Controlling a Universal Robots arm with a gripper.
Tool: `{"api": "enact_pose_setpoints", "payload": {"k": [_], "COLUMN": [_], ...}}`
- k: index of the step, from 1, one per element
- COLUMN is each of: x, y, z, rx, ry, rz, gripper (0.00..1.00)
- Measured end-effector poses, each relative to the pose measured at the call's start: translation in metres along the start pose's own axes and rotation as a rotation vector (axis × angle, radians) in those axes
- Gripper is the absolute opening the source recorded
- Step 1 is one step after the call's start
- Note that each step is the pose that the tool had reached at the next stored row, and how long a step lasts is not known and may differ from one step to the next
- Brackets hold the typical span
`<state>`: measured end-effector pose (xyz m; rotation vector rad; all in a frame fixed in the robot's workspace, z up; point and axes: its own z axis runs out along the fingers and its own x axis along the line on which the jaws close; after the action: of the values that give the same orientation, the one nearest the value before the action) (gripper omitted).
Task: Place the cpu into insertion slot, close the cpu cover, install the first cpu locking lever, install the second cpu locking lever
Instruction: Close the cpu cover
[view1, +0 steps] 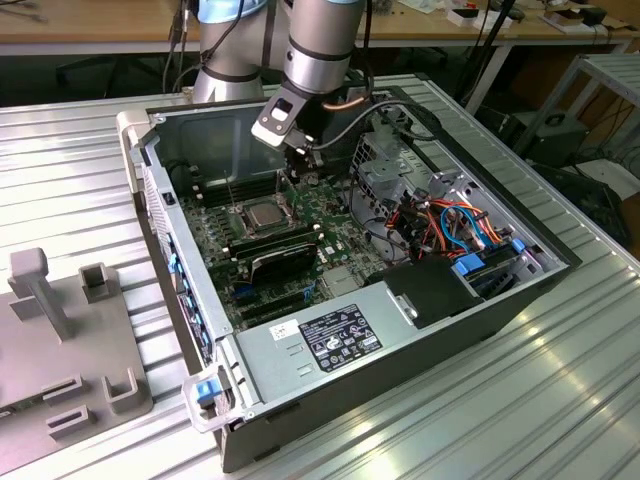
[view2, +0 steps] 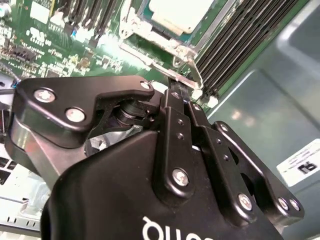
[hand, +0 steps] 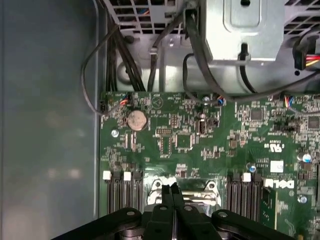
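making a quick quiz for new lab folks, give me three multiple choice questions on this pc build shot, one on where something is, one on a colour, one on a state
1. Where is the cpu?
A) on the grey fixture beside the case
B) in the insertion slot on the motherboard
C) on top of the black expansion card

2. What colour is the motherboard?
A) green
B) blue
C) red

3. What state is the gripper in?
A) spread wide open
B) clamped on a blue cable
C) shut, fingers together

Answers:
1 B: the exterior view shows the silver chip seated in the socket.
2 A: the board is green in both wrist views.
3 C: in the first wrist view the fingers meet with no gap.
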<state>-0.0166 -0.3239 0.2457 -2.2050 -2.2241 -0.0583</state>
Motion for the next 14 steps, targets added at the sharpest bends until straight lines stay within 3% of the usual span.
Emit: {"api": "enact_pose_setpoints", "payload": {"k": [3, 10, 14], "x": [0.0024, 0.0045, 0.0007], "y": [-0.0115, -0.0238, -0.0303], "z": [0.0, 0.0004, 0.0018], "rx": [0.0003, 0.0012, 0.0014], "ry": [0.0004, 0.0011, 0.001], "rz": [0.0, 0.0, 0.0], "gripper": [0.11, 0.11, 0.11]}}
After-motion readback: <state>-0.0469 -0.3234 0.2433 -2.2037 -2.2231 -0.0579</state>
